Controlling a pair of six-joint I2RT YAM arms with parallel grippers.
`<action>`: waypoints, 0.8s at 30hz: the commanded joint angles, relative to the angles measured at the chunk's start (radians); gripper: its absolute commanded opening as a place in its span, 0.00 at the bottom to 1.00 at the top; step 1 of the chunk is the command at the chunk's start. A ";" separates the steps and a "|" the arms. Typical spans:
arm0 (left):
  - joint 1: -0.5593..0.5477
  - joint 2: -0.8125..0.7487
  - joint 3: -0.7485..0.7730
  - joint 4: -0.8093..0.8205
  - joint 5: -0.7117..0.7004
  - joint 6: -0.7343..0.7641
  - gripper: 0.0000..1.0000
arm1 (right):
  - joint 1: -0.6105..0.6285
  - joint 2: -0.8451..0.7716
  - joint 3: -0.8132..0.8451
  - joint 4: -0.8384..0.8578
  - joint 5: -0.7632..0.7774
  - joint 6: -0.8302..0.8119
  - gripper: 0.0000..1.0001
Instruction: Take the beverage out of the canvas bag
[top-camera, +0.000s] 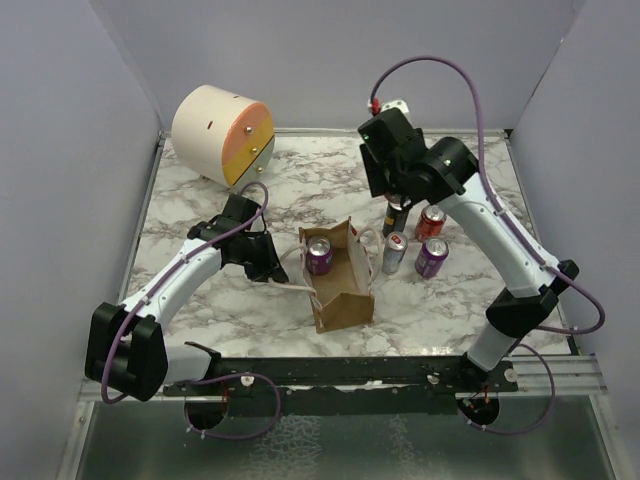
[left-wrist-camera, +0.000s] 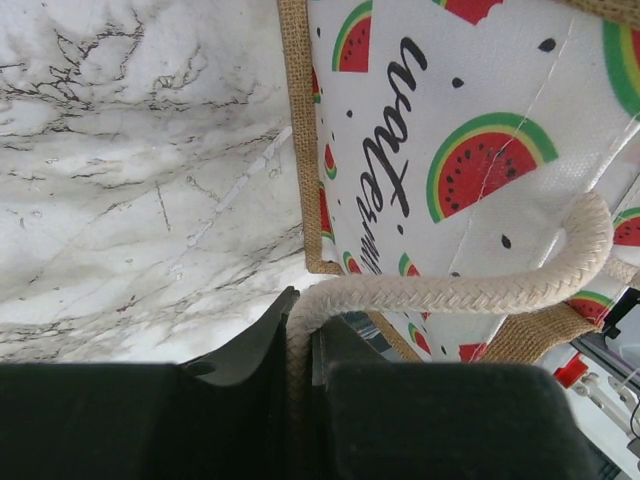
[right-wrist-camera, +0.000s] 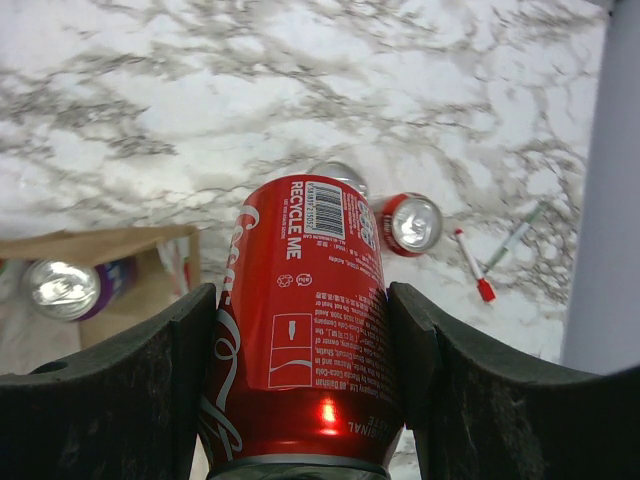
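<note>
While the left gripper (left-wrist-camera: 300, 325) clenches the rope handle (left-wrist-camera: 450, 293) of the canvas bag (top-camera: 345, 305) mid-frame, the right gripper (right-wrist-camera: 302, 300), grasping the red can (right-wrist-camera: 310, 240) right of it, should lower it upright onto the table (top-camera: 240, 312).

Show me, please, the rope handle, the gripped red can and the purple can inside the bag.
rope handle (left-wrist-camera: 450, 292): left wrist view, braided middle stretch.
red can (right-wrist-camera: 300, 320): right wrist view, printed side.
purple can (top-camera: 319, 257): top external view, purple body.

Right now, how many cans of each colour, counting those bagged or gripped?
Red cans: 2, one in the right gripper
Silver-and-red cans: 1
Purple cans: 2, one in the canvas bag
Total: 5
</note>
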 joint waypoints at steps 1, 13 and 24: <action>0.004 -0.021 0.024 -0.017 0.011 0.026 0.00 | -0.075 -0.101 -0.072 -0.011 0.042 0.065 0.02; -0.014 -0.059 -0.051 0.019 0.043 -0.007 0.00 | -0.086 -0.443 -0.573 -0.074 -0.223 0.302 0.02; -0.022 -0.072 -0.053 0.016 0.047 -0.014 0.00 | -0.087 -0.490 -0.919 0.072 -0.392 0.342 0.02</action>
